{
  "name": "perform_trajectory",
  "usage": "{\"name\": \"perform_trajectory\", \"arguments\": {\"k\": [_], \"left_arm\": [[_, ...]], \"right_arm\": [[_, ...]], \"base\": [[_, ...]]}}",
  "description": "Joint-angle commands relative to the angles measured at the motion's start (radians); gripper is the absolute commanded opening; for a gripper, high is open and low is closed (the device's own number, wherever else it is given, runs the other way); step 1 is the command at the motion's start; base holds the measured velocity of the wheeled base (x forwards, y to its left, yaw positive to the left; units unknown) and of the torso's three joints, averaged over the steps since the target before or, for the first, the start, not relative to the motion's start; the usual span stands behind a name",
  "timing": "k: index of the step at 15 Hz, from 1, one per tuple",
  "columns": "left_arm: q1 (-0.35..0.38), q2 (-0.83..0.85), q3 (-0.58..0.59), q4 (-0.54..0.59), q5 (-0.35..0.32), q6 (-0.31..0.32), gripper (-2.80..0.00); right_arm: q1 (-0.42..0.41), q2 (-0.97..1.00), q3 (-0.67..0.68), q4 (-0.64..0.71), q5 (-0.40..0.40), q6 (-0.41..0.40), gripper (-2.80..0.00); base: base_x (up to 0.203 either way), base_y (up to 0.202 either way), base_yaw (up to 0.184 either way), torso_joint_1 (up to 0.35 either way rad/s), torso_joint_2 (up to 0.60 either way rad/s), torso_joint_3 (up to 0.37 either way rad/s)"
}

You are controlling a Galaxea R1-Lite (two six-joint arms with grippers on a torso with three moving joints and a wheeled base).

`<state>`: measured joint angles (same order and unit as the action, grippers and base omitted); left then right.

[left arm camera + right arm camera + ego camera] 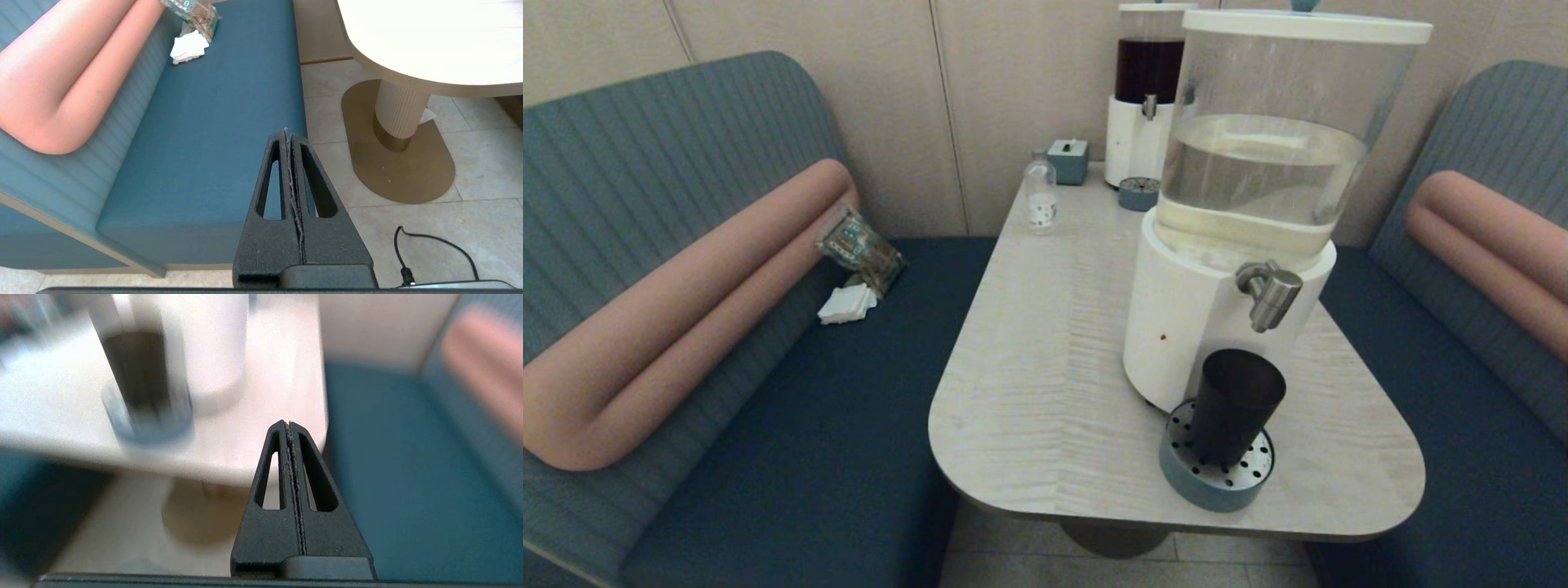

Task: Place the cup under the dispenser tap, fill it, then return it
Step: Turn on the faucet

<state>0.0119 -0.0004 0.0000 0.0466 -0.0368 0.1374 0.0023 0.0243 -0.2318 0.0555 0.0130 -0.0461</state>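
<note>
A: Nearest first: where are the grippers?

B: Both hang low off the table's near edge, out of the head view. The left gripper [289, 134] has its fingers pressed together, empty, over the teal bench seat [212, 122] and tiled floor [429, 228]. The right gripper [288, 426] is likewise closed on nothing, below the table edge near the cup.

A: And the cup?

B: The black cup [1233, 404] stands upright on the round perforated drip tray [1213, 482], directly below the dispenser tap [1270, 292], probably so any spill drains through the holes.

A: Filled?

B: I can't tell.

A: The setting?

B: A pale wood-grain table [1054, 367] in a booth. Further back stand a small clear bottle [1040, 196], a teal box [1068, 159] and a dark-liquid dispenser [1147, 90] against the panelled wall.
</note>
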Motion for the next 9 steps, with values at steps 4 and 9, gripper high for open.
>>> {"name": "perform_trajectory", "arguments": {"k": [4,9], "left_arm": [[0.0,0.002,0.0,0.001,0.001,0.001,-2.8],[0.0,0.002,0.0,0.001,0.0,0.001,-2.8]], "right_arm": [[0.008,0.367,-0.581,0.103,0.077,0.016,-2.8],[0.009,1.011,-1.381,0.389,0.079,0.021,-2.8]], "base": [[0.0,0.0,0.0,0.0,0.0,0.0],[0.0,0.0,0.0,0.0,0.0,0.0]]}}
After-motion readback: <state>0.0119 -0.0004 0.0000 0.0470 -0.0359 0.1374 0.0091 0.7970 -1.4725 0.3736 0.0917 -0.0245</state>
